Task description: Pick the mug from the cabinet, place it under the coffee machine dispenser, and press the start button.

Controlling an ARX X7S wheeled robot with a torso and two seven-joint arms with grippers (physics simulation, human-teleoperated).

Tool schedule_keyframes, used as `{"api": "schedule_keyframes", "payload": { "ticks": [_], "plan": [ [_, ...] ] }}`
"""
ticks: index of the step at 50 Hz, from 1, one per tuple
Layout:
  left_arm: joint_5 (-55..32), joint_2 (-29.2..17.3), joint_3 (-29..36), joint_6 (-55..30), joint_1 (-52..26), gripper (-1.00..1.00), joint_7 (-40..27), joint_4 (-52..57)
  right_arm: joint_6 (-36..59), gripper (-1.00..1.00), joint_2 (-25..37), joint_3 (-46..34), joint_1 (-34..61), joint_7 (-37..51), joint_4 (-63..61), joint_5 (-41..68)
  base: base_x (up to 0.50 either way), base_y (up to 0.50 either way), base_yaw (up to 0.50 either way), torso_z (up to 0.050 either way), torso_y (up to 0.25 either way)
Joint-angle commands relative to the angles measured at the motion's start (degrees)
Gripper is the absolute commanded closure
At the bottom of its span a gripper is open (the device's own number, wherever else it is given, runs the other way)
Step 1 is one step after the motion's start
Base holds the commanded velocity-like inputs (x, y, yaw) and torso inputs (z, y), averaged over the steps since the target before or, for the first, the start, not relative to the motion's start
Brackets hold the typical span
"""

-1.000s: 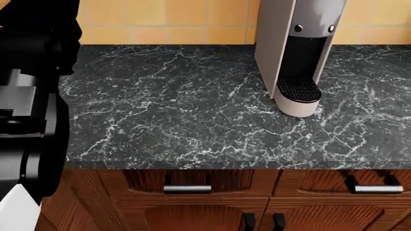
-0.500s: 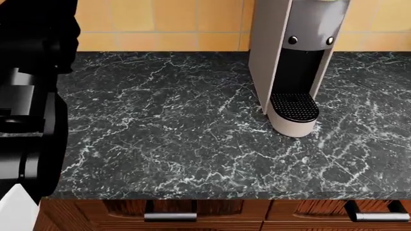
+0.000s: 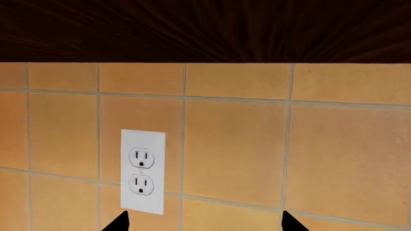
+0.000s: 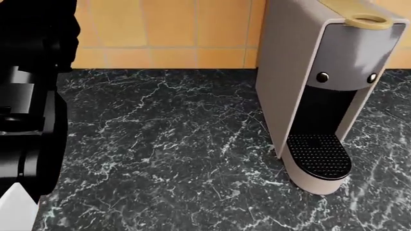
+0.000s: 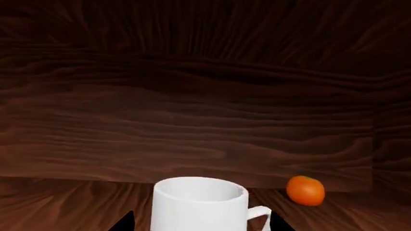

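The white mug (image 5: 200, 204) stands on the wooden shelf inside the cabinet, its handle to one side. My right gripper (image 5: 202, 225) is open, with one black fingertip on each side of the mug; a small gap shows on the side away from the handle. The pale grey coffee machine (image 4: 295, 72) stands at the counter's right in the head view, with its black drip tray (image 4: 319, 156) empty and two round buttons (image 4: 322, 77) above the recess. My left gripper (image 3: 204, 226) is open and empty, facing the tiled wall. The mug is not in the head view.
An orange fruit (image 5: 305, 190) lies on the shelf behind the mug, near the handle side. A white wall outlet (image 3: 142, 171) sits on the tiles below the dark cabinet underside (image 3: 205, 29). My left arm (image 4: 29, 110) fills the head view's left edge above the marble counter (image 4: 167, 144).
The head view has shifted: the coffee machine now looks larger and lower in the frame, its beige top ring shows, and the counter's front edge and drawers have left the view.
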Motion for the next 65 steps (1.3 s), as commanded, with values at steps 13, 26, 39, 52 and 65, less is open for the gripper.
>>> {"api": "schedule_keyframes", "payload": {
  "ticks": [13, 26, 39, 52, 65],
  "plan": [
    [-0.9, -0.5, 0.0, -2.6, 0.8, -1.00, -0.2, 4.2, 1.3, -1.00, -0.6, -0.6, -1.1, 2.9, 1.5, -1.2, 0.23, 0.00, 0.00, 0.000, 0.001],
    [-0.7, -0.3, 0.2, -1.9, 0.7, -1.00, -0.5, 3.3, -3.9, 1.00, 1.8, 3.8, -4.1, 4.9, -10.7, 0.6, 0.00, 0.00, 0.00, 0.000, 0.000],
    [-0.8, -0.4, 0.3, -1.9, 0.6, -1.00, -0.7, 3.4, -5.8, 1.00, 2.7, 3.2, -4.1, 6.4, -12.7, -1.1, -0.22, 0.00, 0.00, 0.000, 0.000],
    [-0.8, -0.3, 0.4, -1.3, 0.5, -1.00, -0.6, 2.5, -5.4, 1.00, 2.7, 3.2, -4.3, 6.7, -12.6, -1.0, -0.46, 0.00, 0.00, 0.000, 0.000],
    [-0.7, 0.4, 0.4, 2.5, -0.3, -1.00, 0.0, -3.2, 28.5, 1.00, 9.8, 14.6, -13.8, 16.8, -50.0, 12.5, 0.00, 0.00, 0.00, 0.000, 0.000]
  ]
}}
